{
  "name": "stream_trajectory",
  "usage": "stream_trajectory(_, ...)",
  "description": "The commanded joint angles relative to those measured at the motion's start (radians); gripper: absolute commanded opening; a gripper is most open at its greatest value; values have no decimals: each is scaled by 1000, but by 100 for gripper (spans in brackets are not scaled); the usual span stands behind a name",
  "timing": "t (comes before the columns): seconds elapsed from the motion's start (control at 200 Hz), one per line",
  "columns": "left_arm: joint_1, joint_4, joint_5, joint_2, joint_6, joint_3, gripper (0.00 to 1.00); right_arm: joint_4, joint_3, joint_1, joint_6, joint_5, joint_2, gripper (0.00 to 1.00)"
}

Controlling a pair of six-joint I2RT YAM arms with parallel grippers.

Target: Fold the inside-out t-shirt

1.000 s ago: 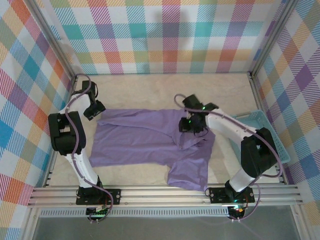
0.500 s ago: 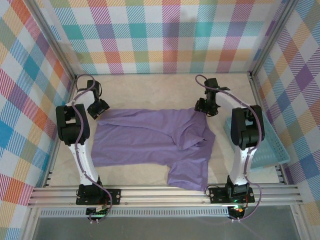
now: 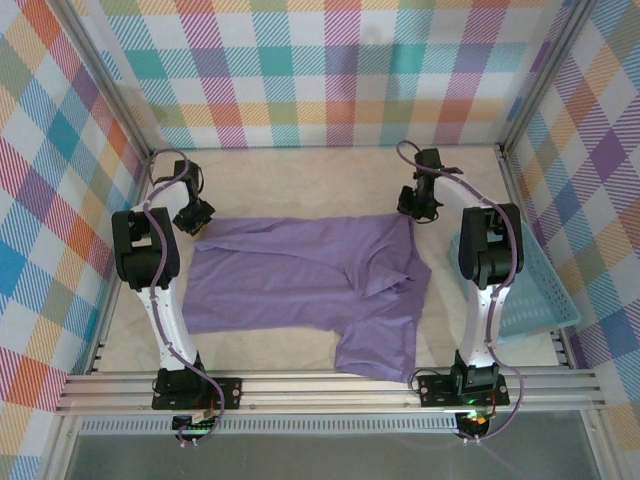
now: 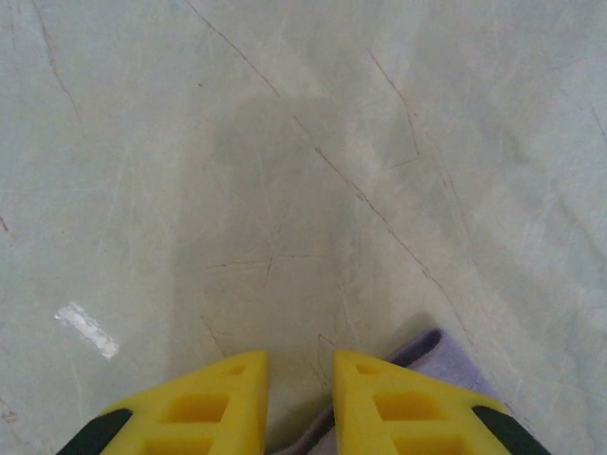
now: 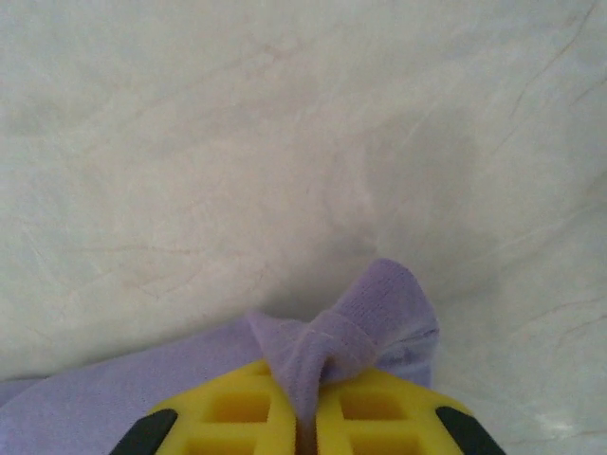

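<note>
Lavender t-shirt (image 3: 290, 280) — spread, partly rumpled

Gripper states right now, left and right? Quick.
Left gripper: open, fingers apart over a corner of the plain lavender-purple thin-fabric t-shirt.
Right gripper: shut on the t-shirt's bunched corner.

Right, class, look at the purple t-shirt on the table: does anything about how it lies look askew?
Yes. The t-shirt is not flat: its right part is folded over itself in a creased diagonal flap, and one section juts out at the near right. The right fingers pinch a bunched far corner.
</note>
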Motion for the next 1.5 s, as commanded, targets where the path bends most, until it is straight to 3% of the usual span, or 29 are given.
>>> stream_trajectory(0.0, -4, 7, -2, 30, -10, 10, 25, 8, 55, -19, -18, 6, 13, 9)
stream_trajectory(0.28, 3, 21, -24, -12, -16, -33, 28, -76, 280, -28, -61, 1, 119, 8)
stream_trajectory(0.51, 3, 12, -27, -134, -12, -67, 36, -177, 349, -30, -69, 67, 107, 39)
stream_trajectory(0.615, -10, 12, -26, -246, -12, -145, 44, -160, 209, -29, -58, 76, -23, 48)
stream_trajectory(0.805, -62, 20, -50, -517, -36, -389, 53, -78, -186, 16, -32, 39, -359, 52)
stream_trajectory(0.945, -182, -38, -123, -697, -80, -559, 62, -69, -406, 105, -32, 34, -575, 54)
stream_trajectory(1.09, -278, -110, -138, -843, -157, -745, 64, -85, -572, 186, -26, 40, -752, 56)
stream_trajectory(1.305, -336, -228, -146, -1094, -280, -978, 65, -131, -739, 267, 26, 43, -909, 57)
stream_trajectory(1.495, -336, -131, -72, -1175, -321, -1110, 68, -138, -839, 355, 93, 46, -941, 56)
